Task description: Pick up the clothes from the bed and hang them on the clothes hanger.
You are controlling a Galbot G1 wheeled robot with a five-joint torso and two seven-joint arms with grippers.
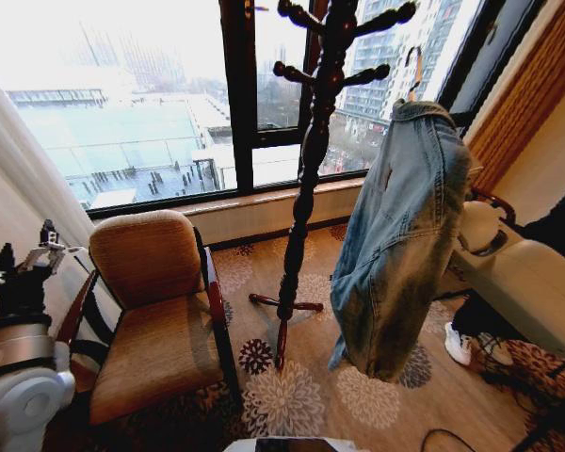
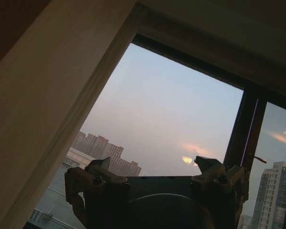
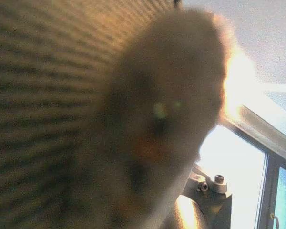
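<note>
One broad window [image 1: 141, 113] spans the upper half of the head view, city buildings behind it, with a patterned carpet [image 1: 292, 395] below. Lower left of the frame: a brown upholstered armchair [image 1: 155, 311] with a dark wooden frame. Centre: a tall dark turned-wood coat stand [image 1: 311, 160] rising to the top edge, pegs branching near its head. Right of centre: the clothes [image 1: 400, 235], a faded light blue denim jacket, hanging off the floor and just right of the stand; whether it touches a peg cannot be told. The clothes hanger [image 1: 414, 71] shows as a thin hook above the jacket collar. The right arm [image 1: 523, 273], cream-coloured, enters from the right edge toward the jacket; its gripper's fingers cannot be told, the right wrist view being covered by blurred close fabric [image 3: 157, 124]. Left gripper [image 1: 33, 256] sits raised at the far left edge, pointing up; in the left wrist view its fingers [image 2: 97, 169] stand spread apart, holding nothing, against sky.
</note>
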